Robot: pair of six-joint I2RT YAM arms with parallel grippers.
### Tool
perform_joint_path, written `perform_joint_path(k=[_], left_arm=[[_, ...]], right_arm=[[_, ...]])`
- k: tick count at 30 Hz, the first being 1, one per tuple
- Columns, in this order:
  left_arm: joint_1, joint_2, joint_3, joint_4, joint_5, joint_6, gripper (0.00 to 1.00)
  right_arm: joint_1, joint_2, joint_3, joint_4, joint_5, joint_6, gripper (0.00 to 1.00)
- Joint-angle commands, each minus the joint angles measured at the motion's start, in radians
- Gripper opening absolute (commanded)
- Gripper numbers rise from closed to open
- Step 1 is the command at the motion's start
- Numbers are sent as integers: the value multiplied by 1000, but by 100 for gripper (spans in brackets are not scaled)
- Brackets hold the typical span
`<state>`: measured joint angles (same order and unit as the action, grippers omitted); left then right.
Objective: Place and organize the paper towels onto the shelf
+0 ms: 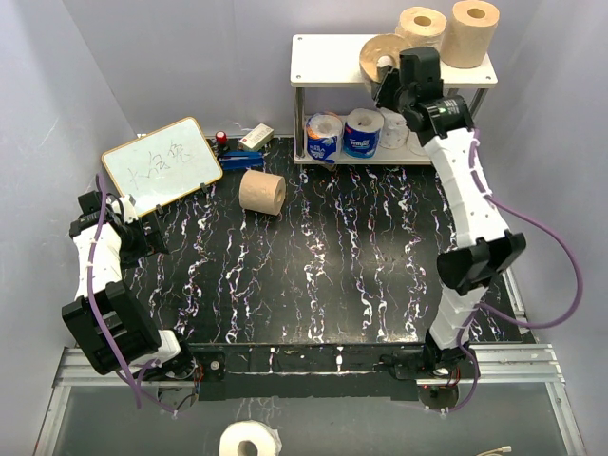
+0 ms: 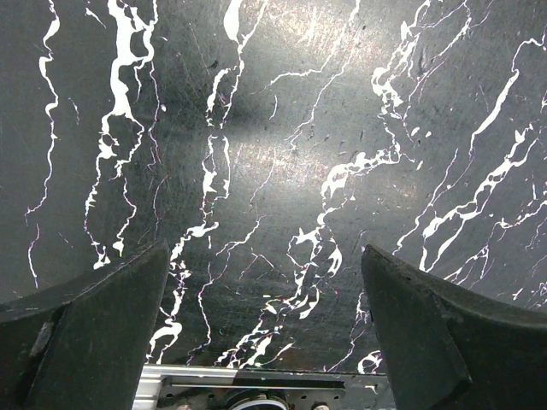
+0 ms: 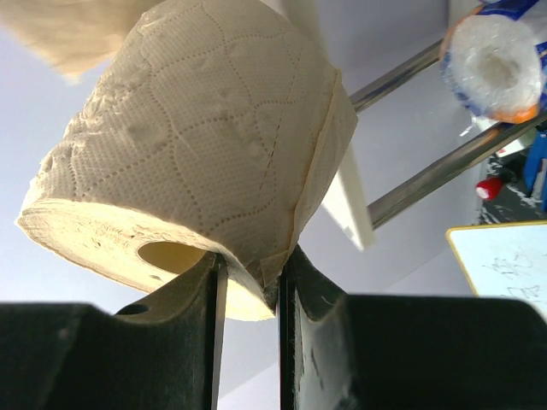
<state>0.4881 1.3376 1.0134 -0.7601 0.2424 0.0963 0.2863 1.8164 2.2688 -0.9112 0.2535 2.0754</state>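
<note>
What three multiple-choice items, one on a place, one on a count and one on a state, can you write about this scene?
1. Where is the lying tan roll?
A. on the table, near the writing board
B. on the shelf's top board
C. in the left gripper

2. How many wrapped rolls are on the lower board of the shelf?
A. one
B. two
C. four

3. The right gripper is:
A. open and empty
B. shut on a wrapped roll
C. shut on the held tan roll

Answers:
1 A: it rests on the dark marbled top beside the board.
2 B: two blue-and-white packs sit side by side.
3 C: the fingers pinch its edge.
</note>
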Motion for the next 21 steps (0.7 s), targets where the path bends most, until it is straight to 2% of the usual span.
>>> perform_joint_path(k=[1, 8, 21], left_arm=[[4, -24, 1, -18, 20, 5, 93], [4, -18, 1, -18, 24, 6, 93], [4, -11, 2, -19, 28, 8, 93]], right_arm=[[1, 52, 88, 107, -56, 91, 0], [2, 59, 109, 134, -20, 85, 0], [1, 19, 84, 156, -61, 71, 0]])
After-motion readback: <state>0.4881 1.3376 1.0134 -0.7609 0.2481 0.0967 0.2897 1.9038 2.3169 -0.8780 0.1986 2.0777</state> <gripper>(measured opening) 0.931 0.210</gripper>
